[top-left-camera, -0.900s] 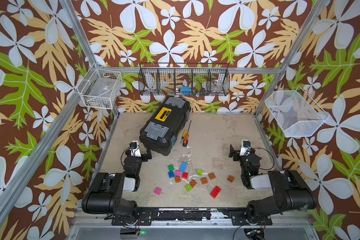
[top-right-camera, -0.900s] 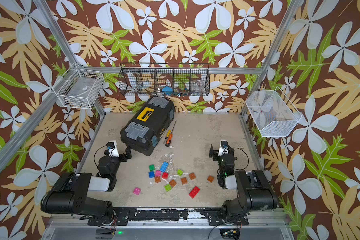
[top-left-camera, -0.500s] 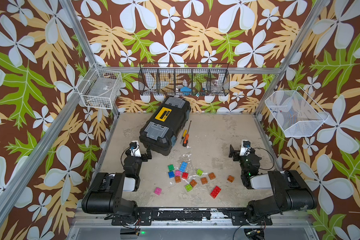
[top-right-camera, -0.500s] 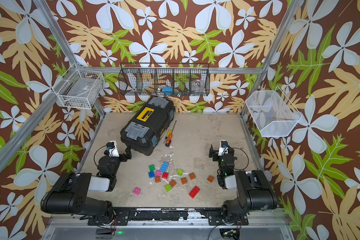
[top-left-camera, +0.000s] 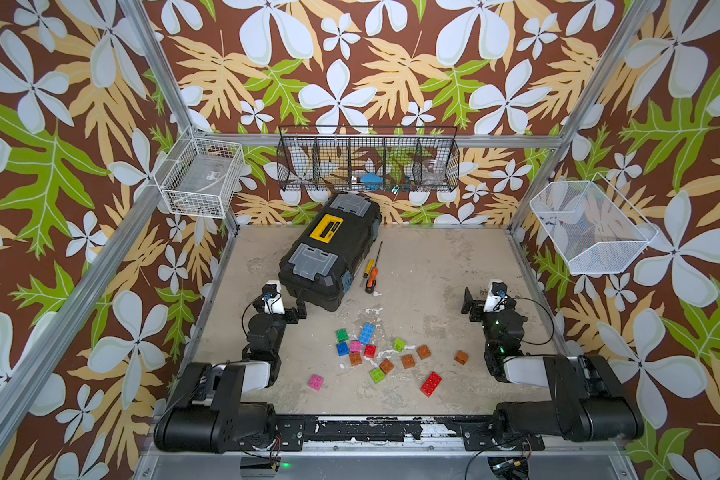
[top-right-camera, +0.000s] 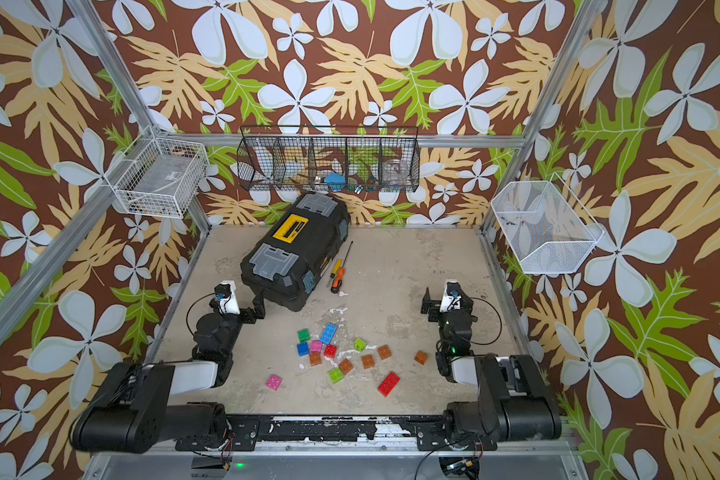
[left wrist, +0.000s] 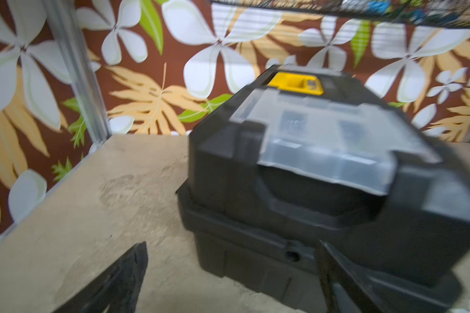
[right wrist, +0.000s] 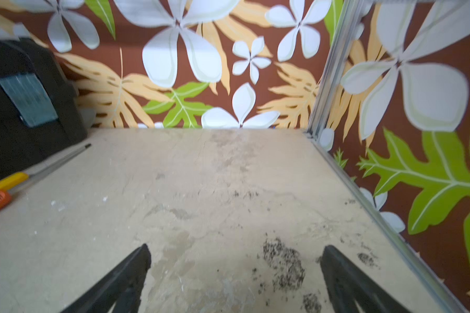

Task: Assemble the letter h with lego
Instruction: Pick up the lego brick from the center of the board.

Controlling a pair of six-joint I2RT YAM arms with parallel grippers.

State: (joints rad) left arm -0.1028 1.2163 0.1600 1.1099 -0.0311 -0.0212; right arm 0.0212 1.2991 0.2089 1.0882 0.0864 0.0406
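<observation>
Surrounding scuffed beige tabletop (top-left-camera: pixel 433 266), floral wallpaper (top-left-camera: pixel 350 62), scattered lego (top-left-camera: pixel 370 351)

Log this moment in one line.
left gripper: open, empty | right gripper: open, empty | lego: loose on table | build: not started

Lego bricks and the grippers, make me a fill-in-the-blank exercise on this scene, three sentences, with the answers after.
1. The left gripper and right gripper both stand ____.
2. The long brick farthest from the toolbox is ____.
3. The lone brick on the left gripper's side is ____.
Missing words: open; red; pink.
</observation>
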